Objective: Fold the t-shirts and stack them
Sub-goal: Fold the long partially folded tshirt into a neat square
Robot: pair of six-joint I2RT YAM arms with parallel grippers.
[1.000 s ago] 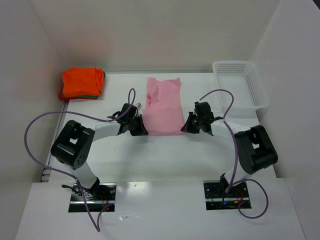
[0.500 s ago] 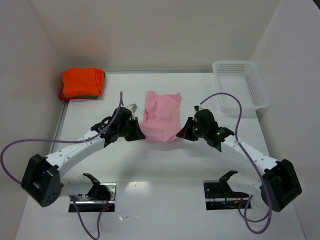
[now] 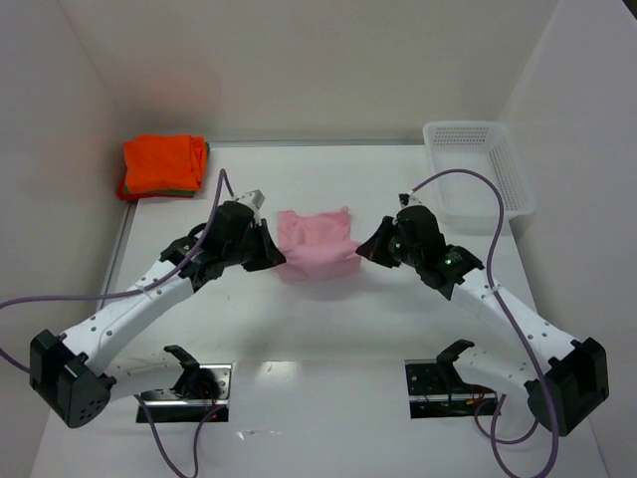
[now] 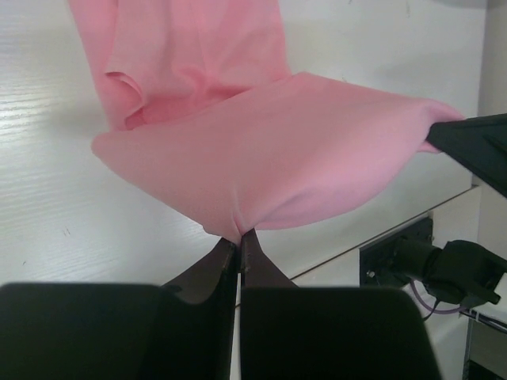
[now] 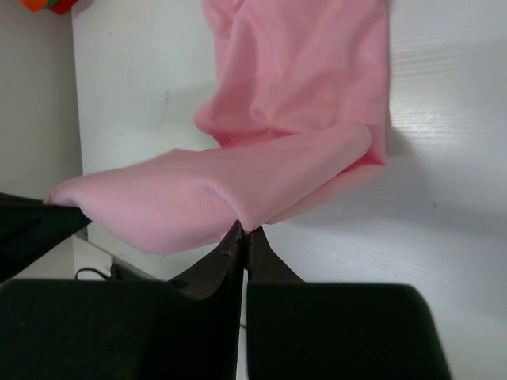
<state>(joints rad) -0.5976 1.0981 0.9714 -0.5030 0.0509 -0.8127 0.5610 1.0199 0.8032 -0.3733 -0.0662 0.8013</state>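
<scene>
Three shirts look done: the orange t-shirt [image 3: 164, 162] sits folded in the bench's [image 3: 328, 319] far left corner, on a green and a red t-shirt [image 3: 171, 189] that show only as edges. The pink t-shirt [image 3: 317, 246] is mid-fold at the centre with its near hem lifted, and the left gripper [image 3: 273, 255] and right gripper [image 3: 370, 249] are each pinched tight on a hem corner. I'd guess what's left is finishing the fold and stacking it.
</scene>
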